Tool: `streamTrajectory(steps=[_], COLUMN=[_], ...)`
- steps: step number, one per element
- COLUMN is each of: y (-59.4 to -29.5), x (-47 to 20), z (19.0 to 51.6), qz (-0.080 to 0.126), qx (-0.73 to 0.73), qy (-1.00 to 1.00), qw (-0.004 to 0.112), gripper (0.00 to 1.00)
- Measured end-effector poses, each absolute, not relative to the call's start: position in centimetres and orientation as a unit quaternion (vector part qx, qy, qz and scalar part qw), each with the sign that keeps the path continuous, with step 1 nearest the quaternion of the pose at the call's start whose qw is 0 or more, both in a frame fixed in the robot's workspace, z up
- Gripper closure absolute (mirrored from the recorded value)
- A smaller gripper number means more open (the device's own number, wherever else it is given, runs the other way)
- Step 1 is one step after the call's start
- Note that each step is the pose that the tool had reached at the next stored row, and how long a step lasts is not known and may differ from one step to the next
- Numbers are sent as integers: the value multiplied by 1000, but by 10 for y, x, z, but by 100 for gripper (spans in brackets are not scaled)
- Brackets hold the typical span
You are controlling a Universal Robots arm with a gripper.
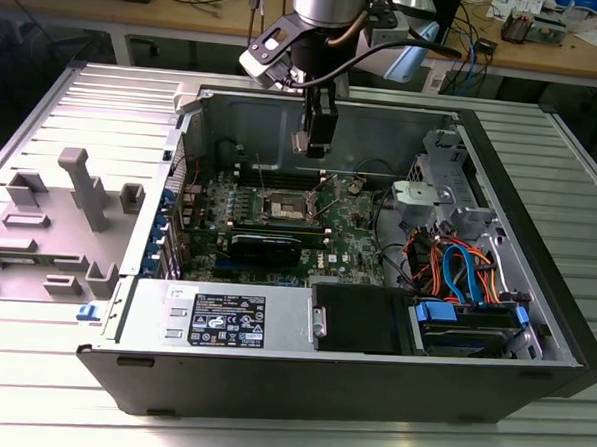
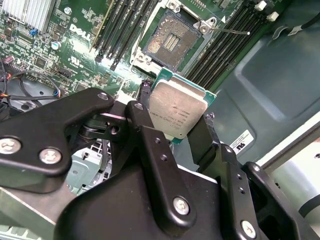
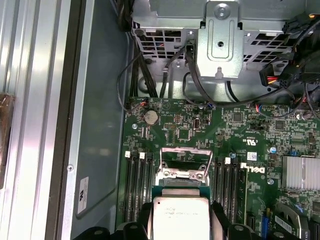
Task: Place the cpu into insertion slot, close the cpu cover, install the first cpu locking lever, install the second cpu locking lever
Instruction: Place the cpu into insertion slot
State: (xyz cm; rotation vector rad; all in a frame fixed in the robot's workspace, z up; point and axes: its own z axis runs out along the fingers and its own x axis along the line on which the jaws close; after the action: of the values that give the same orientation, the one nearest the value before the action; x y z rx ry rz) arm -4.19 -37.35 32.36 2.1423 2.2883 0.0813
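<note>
My gripper [image 1: 311, 144] hangs inside the open computer case, above the green motherboard [image 1: 353, 241]. It is shut on the cpu [image 2: 177, 107], a flat square chip with a silver-grey top, pinched by its edges between two black fingers [image 2: 145, 100]. The insertion slot [image 2: 167, 40] lies uncovered beyond the chip, a dark square with a silver rim. From the exterior view the slot [image 1: 282, 211] sits below and slightly toward that view's left of the gripper. In the first wrist view the cpu [image 3: 180, 217] is held just short of the cpu cover [image 3: 183, 149], a silver frame standing open.
Black memory slots [image 2: 125, 30] flank the socket on both sides. A thin locking lever [image 2: 230, 31] sticks out beside it. A metal drive cage [image 3: 220, 40] and cable bundles [image 1: 456, 267] fill the case's right end. A grey fixture [image 1: 80, 187] stands on the table at the exterior view's left.
</note>
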Motion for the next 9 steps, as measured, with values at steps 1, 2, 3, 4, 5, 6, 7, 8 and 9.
streamTrajectory(steps=[1,2,3,4,5,6,7,8,9], y=[-374,-374,-374,-374,-374,-374,-374,-374,-374], x=[-42,-42,-42,-42,-42,-42,-42,-42,-42], z=[324,324,324,324,324,324,324,324,324], qz=[26,26,26,26,26,26,26,26,26], qx=[683,683,683,683,683,683,683,684,686], qy=[730,730,730,730,730,730,730,729,727], qw=[3,3,3,3,3,3,3,3,3], gripper=[46,46,46,46,46,46,46,46,46])
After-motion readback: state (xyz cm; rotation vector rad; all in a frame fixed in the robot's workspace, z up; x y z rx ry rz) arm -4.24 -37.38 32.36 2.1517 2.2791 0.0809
